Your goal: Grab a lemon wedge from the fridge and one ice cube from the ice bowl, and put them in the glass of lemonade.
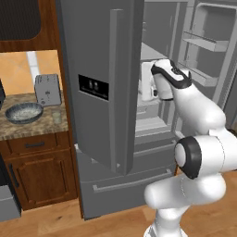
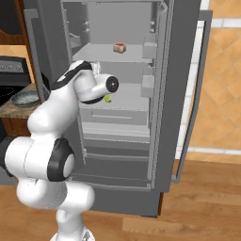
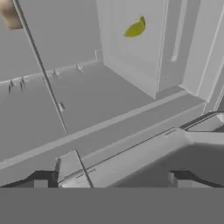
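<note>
Lemon wedge (image 3: 135, 29), one: small yellow-green crescent with pointed ends, lying on a grey shelf (image 2: 115, 89) inside the fridge (image 1: 104, 83), ahead of the hand (image 3: 111, 180) and apart from it. Hand, one: two dark fingertips spread wide, nothing between them.

Fridge, one: tall, grey, both upper doors swung wide, black dispenser panel on one door.

Brown block (image 2: 119, 47), one, on a higher shelf.

Ice bowl (image 1: 24, 112), one: wide, shallow, grey, speckled inside, on the stone surface (image 1: 32, 127) well off to the hand's left. Toaster (image 1: 47, 89), one, behind it. Glass of lemonade (image 1: 56, 116), one, small and clear, just beside the bowl.
</note>
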Motion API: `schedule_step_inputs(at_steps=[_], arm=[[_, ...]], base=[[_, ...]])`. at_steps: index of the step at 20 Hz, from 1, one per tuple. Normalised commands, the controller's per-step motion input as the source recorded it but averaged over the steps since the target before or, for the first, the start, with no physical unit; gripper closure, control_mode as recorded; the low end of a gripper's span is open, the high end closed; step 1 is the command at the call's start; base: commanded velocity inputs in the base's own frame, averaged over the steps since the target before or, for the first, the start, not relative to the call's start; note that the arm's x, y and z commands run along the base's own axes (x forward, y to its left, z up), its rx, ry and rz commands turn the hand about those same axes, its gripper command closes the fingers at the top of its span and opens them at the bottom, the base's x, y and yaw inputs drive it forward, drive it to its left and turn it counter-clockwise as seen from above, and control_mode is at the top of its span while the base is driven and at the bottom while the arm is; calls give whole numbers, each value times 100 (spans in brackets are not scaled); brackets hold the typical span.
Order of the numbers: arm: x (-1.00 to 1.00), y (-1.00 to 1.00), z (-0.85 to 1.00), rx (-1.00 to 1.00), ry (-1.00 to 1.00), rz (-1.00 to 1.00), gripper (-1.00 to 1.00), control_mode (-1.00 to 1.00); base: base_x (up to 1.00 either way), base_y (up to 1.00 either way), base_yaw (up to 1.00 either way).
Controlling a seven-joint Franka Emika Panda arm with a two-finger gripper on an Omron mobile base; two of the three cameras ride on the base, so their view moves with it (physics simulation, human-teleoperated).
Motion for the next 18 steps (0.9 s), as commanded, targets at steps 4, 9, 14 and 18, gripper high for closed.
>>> schedule_step_inputs(at_steps=[4,9,14,18], arm=[[3,35,-14,1,10,26,-100,-100],[-24,54,-11,2,5,30,-100,-100],[-90,98,-3,0,-5,33,-100,-100],[-97,100,0,0,-13,27,-100,-100]], base=[[0,0,0],[0,0,0],[0,0,0],[0,0,0]])
